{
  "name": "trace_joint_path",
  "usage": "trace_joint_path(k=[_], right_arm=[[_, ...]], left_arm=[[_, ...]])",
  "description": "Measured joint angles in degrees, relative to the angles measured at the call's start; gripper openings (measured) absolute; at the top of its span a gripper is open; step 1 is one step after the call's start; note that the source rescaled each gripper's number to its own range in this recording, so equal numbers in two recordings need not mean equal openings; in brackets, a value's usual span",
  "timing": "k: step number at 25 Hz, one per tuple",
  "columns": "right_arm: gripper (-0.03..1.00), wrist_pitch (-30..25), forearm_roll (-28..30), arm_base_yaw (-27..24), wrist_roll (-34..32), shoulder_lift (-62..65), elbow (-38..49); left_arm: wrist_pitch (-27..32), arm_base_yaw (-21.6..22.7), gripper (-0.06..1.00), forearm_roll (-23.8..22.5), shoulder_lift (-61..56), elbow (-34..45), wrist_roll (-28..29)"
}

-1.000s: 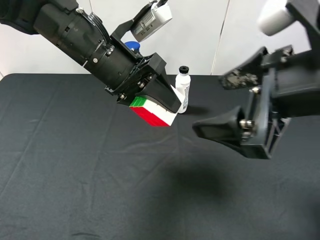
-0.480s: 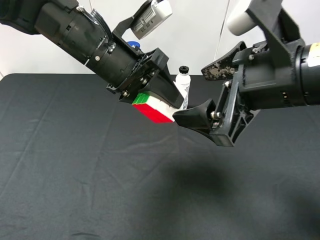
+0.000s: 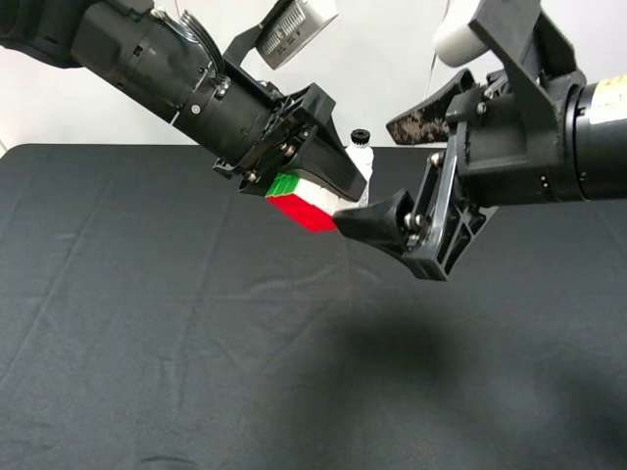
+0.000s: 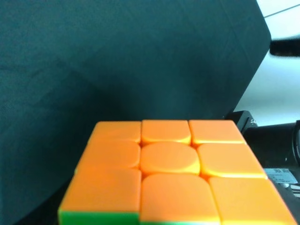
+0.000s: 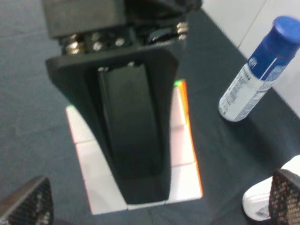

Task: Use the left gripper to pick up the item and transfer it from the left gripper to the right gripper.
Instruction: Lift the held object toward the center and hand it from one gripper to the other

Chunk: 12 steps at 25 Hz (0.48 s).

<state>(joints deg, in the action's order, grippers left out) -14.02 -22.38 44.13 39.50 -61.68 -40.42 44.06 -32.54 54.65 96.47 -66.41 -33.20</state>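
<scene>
My left gripper (image 3: 315,196) is shut on the puzzle cube (image 3: 302,210) and holds it in the air above the black table. The cube shows green and red faces in the exterior view, an orange face in the left wrist view (image 4: 168,173) and a white face in the right wrist view (image 5: 183,157). My right gripper (image 3: 364,172) is open, with its jaws spread wide right beside the cube. Its lower fingertip (image 3: 343,217) reaches the cube's lower right corner. The left gripper's black finger (image 5: 133,136) covers the middle of the white face.
A white bottle with a black cap (image 3: 361,155) stands at the table's back, behind the two grippers. A blue-capped spray can (image 5: 255,77) stands near it. The black cloth (image 3: 196,343) covers the whole table.
My right gripper has moved left toward the cube, and its lower finger now reaches the cube. My left gripper has lifted the cube slightly.
</scene>
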Motion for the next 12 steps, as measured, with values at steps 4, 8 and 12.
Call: trace_joint_path(k=[4, 8, 12], right_arm=[[1.00, 1.0, -0.2, 0.0, 0.9, -1.5, 0.0], [1.00, 2.7, -0.2, 2.1, 1.5, -4.0, 0.0], [1.00, 5.5, -0.2, 4.3, 1.6, -6.2, 0.0]], left_arm=[[0.0, 0.0, 0.01, 1.5, 0.0, 0.0, -0.5], [-0.1, 0.0, 0.01, 4.1, 0.0, 0.2, -2.4], [0.0, 0.0, 0.01, 5.8, 0.0, 0.2, -3.5]])
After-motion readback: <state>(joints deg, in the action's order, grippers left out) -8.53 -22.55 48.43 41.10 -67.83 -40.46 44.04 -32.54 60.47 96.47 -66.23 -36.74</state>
